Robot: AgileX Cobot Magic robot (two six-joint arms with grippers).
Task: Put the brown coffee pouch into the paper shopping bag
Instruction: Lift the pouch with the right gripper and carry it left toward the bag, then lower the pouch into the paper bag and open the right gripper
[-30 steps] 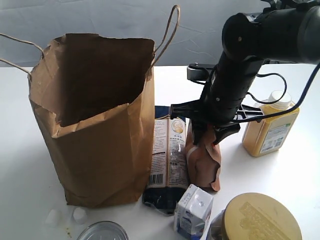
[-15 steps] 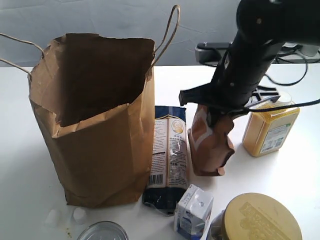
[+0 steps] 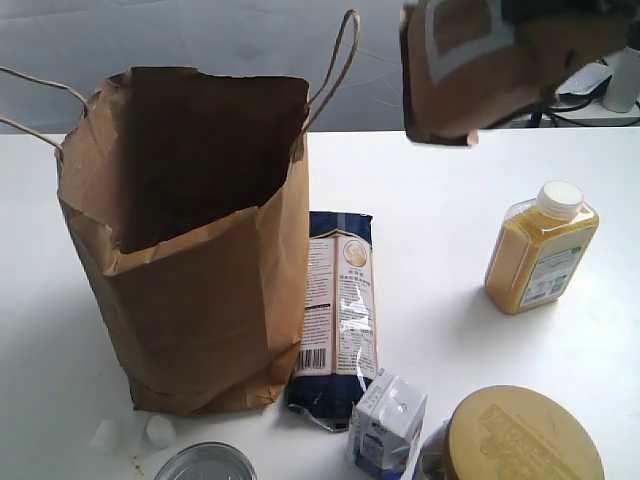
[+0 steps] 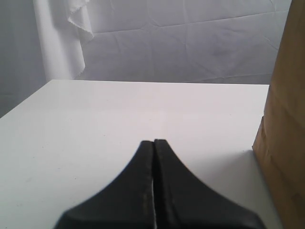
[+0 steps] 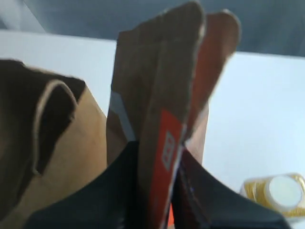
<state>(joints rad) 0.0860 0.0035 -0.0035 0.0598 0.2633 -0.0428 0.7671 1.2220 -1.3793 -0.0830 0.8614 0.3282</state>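
Note:
The brown coffee pouch (image 3: 470, 62) hangs high in the air at the top right of the exterior view, right of the paper shopping bag (image 3: 190, 240) and level with its handles. In the right wrist view the pouch (image 5: 162, 95) shows its orange-red patch and is pinched between the dark fingers of my right gripper (image 5: 159, 157), which is shut on it. The bag's open mouth and a cord handle (image 5: 47, 124) lie to the left of it. My left gripper (image 4: 153, 142) is shut with nothing in it, low over the white table beside the bag's wall (image 4: 286, 119).
A dark blue flat packet (image 3: 338, 310) lies against the bag's right side. A small carton (image 3: 388, 420), a gold-lidded jar (image 3: 520, 435), a yellow juice bottle (image 3: 542, 250), a can rim (image 3: 205, 462) and two white caps (image 3: 130, 433) stand around the table's front.
My right gripper has lifted the coffee pouch off the table, from beside the blue packet up to above bag-top height. The arm has mostly left the exterior view. The left gripper's motion cannot be judged.

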